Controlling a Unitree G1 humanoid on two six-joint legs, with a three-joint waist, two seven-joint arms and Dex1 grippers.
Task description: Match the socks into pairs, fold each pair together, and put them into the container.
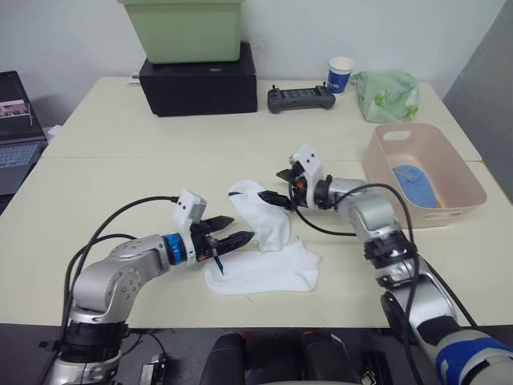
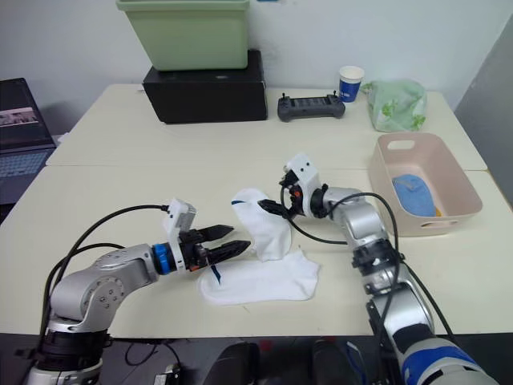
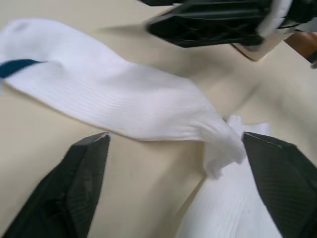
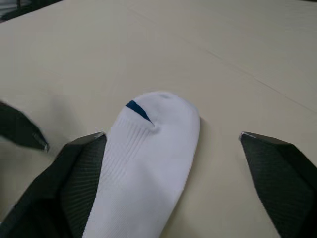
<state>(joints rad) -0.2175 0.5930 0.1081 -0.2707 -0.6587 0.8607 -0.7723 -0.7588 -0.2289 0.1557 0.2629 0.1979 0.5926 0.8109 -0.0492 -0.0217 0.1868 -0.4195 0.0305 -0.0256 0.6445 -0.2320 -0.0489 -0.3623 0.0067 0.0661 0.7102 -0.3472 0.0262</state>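
No text, label, brand, number or sign is showing clearly enough to be read. The blue cup (image 1: 341, 74) is carrying a pale band, but any print on it is too small to make out. The laptop (image 1: 16, 128) at the edge is displaying a screen whose content is staying illegible. The white socks (image 1: 260, 241) are bearing only plain dark marks, not lettering.
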